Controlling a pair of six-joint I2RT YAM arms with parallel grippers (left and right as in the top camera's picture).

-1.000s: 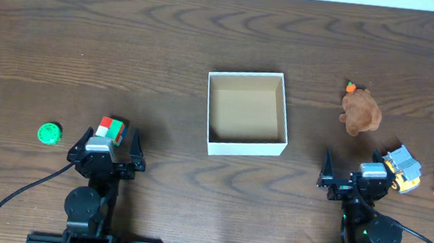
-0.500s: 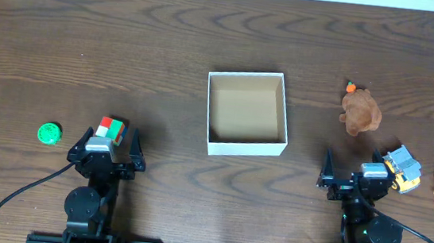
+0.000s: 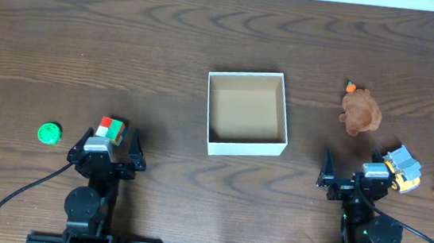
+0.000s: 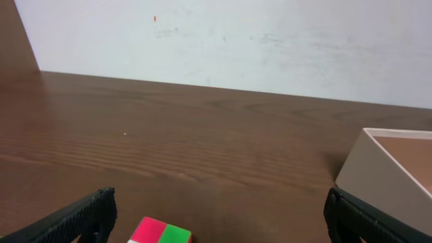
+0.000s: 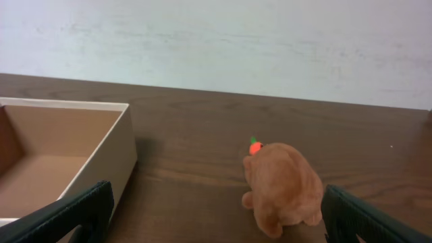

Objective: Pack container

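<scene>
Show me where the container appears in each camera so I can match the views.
Overhead: container near the centre of the picture.
Left wrist: container at the right edge, one corner showing.
Right wrist: container at the left edge, open inside showing.
Shared landmark: the pale wall behind the table.

White box (image 3: 246, 147) w/ tan inside; brown plush (image 3: 361, 113); green disc (image 3: 49, 132)

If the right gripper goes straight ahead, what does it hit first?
Probably the brown plush toy, sitting ahead between the right gripper's open fingers; the container lies off to the left.
</scene>
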